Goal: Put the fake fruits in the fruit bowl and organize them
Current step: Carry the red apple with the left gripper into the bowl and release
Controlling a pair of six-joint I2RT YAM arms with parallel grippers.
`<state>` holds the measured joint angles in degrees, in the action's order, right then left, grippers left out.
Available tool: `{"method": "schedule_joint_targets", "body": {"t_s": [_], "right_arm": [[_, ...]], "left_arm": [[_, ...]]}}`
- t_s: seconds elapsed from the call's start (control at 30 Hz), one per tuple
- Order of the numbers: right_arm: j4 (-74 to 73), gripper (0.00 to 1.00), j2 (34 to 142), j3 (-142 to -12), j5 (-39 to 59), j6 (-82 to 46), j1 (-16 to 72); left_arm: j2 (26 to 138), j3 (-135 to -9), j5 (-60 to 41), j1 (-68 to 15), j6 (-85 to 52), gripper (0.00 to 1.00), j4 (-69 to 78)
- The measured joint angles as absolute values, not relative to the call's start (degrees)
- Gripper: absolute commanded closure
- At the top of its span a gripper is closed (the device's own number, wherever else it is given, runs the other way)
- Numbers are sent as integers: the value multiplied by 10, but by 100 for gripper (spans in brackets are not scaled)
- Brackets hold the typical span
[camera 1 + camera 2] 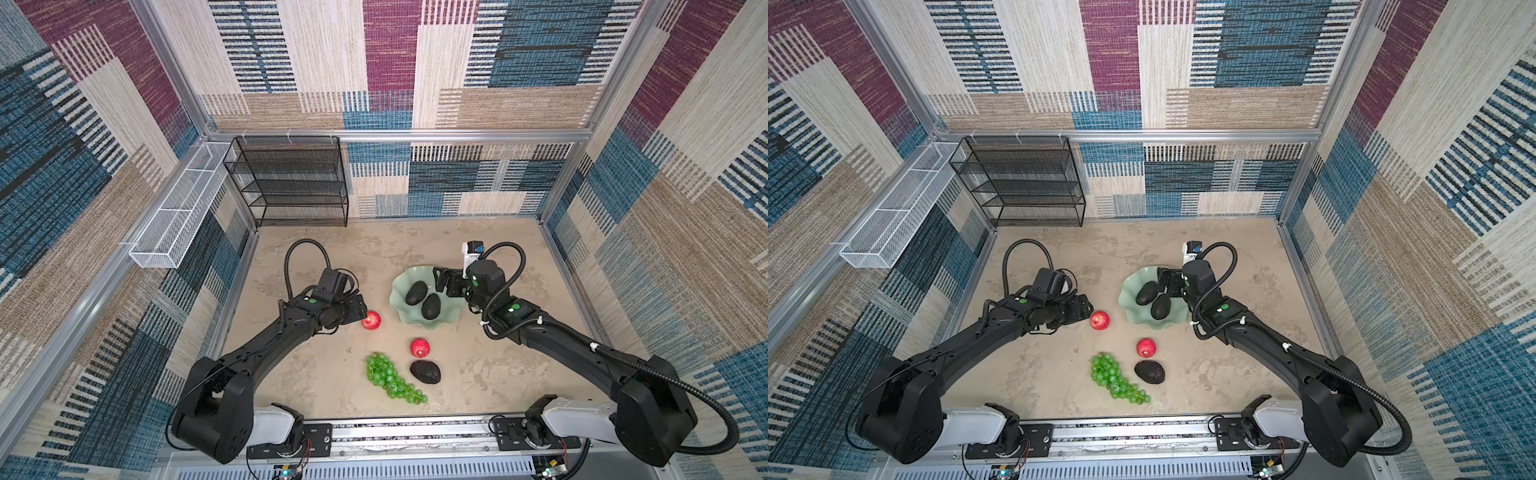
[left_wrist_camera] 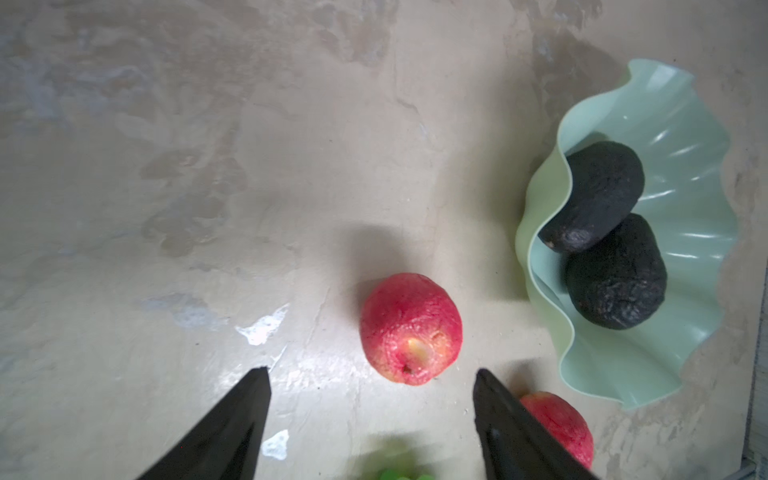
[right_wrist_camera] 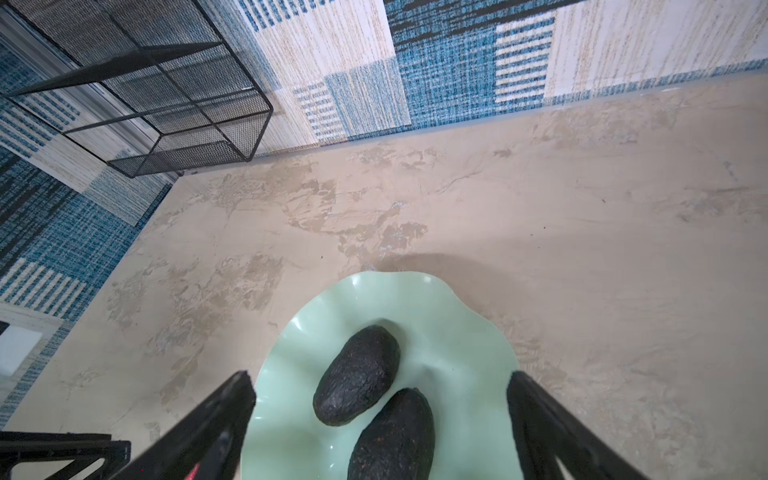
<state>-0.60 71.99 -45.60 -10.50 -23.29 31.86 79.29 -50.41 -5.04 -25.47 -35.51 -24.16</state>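
A red apple (image 1: 371,320) lies on the worktop (image 1: 332,257) just ahead of the left pincer (image 1: 360,311), open and empty, between it and the fruit bowl (image 1: 405,316), farther from the right pincer (image 1: 440,284), which hangs open and empty over the bowl.

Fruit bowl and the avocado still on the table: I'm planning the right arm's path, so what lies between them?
A red apple lies between the fruit bowl and the loose avocado, close to the avocado; both top views show it.
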Motion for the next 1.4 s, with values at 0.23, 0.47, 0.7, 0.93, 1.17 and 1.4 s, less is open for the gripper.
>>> {"method": "schedule_joint_targets", "body": {"t_s": [0.23, 0.47, 0.7, 0.93, 1.17, 1.4], "right_arm": [[-6, 3, 701, -437, -94, -231, 316], [-7, 3, 681, -429, -95, -226, 314], [-10, 3, 673, -418, -96, -225, 310], [-8, 3, 655, -395, -95, -228, 309], [20, 5, 592, -348, -94, -258, 309], [77, 7, 486, -274, -85, -319, 309]], "left_arm": [[875, -536, -46, -299, -362, 20, -229], [932, -542, -24, -305, -367, 41, -221], [932, -547, -14, -305, -369, 52, -223], [890, -651, -6, -321, -329, 51, -274], [1023, -858, -27, -377, -275, 50, -303], [1186, -1017, -33, -403, -255, 50, -325]]}}
